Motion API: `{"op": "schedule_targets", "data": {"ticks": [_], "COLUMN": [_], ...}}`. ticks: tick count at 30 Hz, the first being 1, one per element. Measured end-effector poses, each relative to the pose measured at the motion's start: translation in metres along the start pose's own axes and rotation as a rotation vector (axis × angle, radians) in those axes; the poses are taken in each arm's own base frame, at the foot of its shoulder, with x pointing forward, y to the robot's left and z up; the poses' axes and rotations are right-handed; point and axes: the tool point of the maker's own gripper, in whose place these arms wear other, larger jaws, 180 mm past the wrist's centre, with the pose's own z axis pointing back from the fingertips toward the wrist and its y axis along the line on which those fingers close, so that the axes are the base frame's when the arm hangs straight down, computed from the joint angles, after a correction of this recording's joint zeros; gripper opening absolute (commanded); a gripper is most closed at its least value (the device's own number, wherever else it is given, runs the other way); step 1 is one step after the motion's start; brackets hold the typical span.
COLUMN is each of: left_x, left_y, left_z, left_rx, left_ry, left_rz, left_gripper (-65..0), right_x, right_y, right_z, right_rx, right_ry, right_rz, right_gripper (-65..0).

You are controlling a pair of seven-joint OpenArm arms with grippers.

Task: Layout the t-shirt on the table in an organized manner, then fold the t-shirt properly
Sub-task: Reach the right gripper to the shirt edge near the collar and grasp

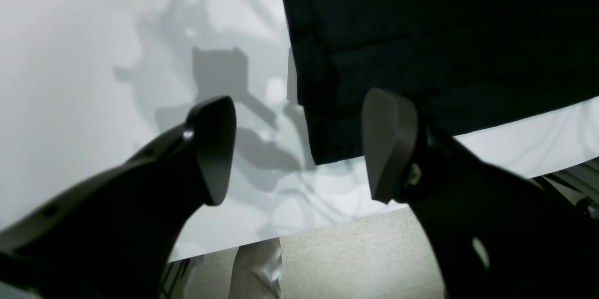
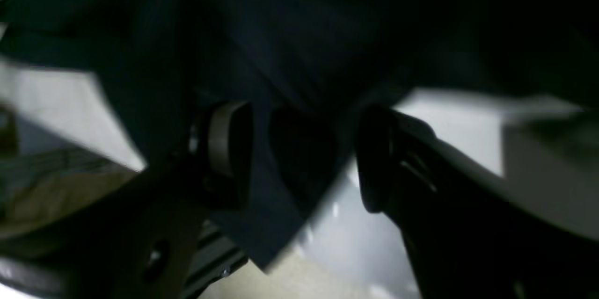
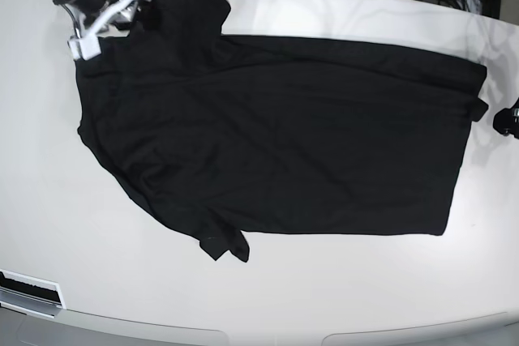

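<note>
So going left to right in the base view: the right gripper (image 3: 122, 7) is up at the far-left corner of the table (image 3: 340, 297), sitting right at the shoulder/sleeve end of the t-shirt (image 3: 284, 135). Its wrist view is blurry and dark, but you can see the right gripper (image 2: 304, 154) with its jaws apart and a fold of the black t-shirt (image 2: 290, 55) lying on the table below them; neither pad (image 2: 229, 135) is against the cloth, so it doesn't have a grip on it. The shirt itself is spread sideways across the middle of the table, mostly flat, collar end to the left, hem to the right, with one sleeve (image 3: 223, 245) flopped out toward the near edge and another bunched up at the top left. Over at the right edge, only a sliver of the left gripper (image 3: 508, 121) shows, just beside the hem. Its wrist view shows the left gripper (image 1: 299, 149) spread wide, holding nothing, hovering above the bottom corner of the t-shirt (image 1: 421, 32), with white table (image 1: 70, 79) under it and carpet (image 1: 351, 252) beyond the edge.
</note>
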Motion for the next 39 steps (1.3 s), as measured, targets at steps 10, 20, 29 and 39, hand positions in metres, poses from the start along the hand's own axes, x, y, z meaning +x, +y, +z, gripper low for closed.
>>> {"op": "schedule_targets", "data": {"ticks": [10, 20, 29, 39], "left_x": [0.0, 0.0, 0.0, 0.0], "left_y": [0.0, 0.0, 0.0, 0.0], "left_z": [0.0, 0.0, 0.0, 0.0], "left_rx": [0.0, 0.0, 0.0, 0.0], "left_ry": [-0.001, -0.001, 0.0, -0.001], "left_rz": [0.0, 0.0, 0.0, 0.0], "left_gripper": [-21.9, -21.9, -21.9, -21.9], "right_x": [-0.004, 0.081, 0.152, 0.178], "right_y": [0.038, 0.083, 0.063, 0.068], "right_z": [0.0, 0.025, 0.018, 0.018], "right_rx": [0.218, 0.293, 0.1, 0.096], "right_ry": [0.061, -0.09, -0.233, -0.313], "right_rz": [-0.061, 0.196, 0.349, 0.37], "right_gripper": [-65.0, -65.0, -65.0, -65.0]}}
